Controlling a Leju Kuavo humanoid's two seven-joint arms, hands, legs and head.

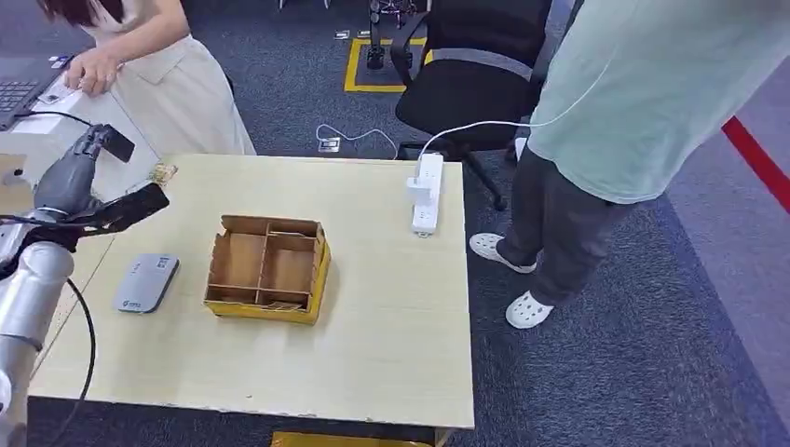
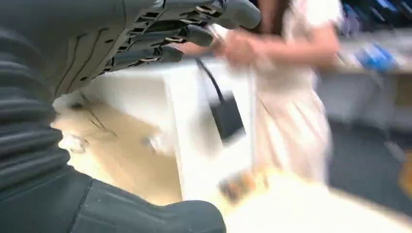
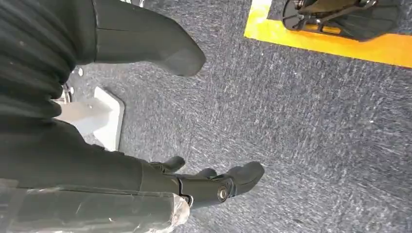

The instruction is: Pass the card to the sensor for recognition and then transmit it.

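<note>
Pale wooden desk (image 1: 391, 307) carries a yellow partitioned cardboard box (image 1: 267, 268) at centre and a flat grey card sensor (image 1: 146, 282) to its left. Left hand (image 1: 88, 200) hovers at the far-left edge, fingers spread, grasping nothing; right hand (image 3: 209, 182) hangs over carpet, fingers loosely released. Card location cannot be told, so the pickup step seems pending: the next move calls for finding and gripping it.

We see dark blue-grey carpet (image 1: 652, 354) across the frame. At top centre, 1 black office chair (image 1: 475, 65) stands beside yellow floor tape (image 1: 352, 65); a red stripe (image 1: 759, 158) crosses the right edge.
</note>
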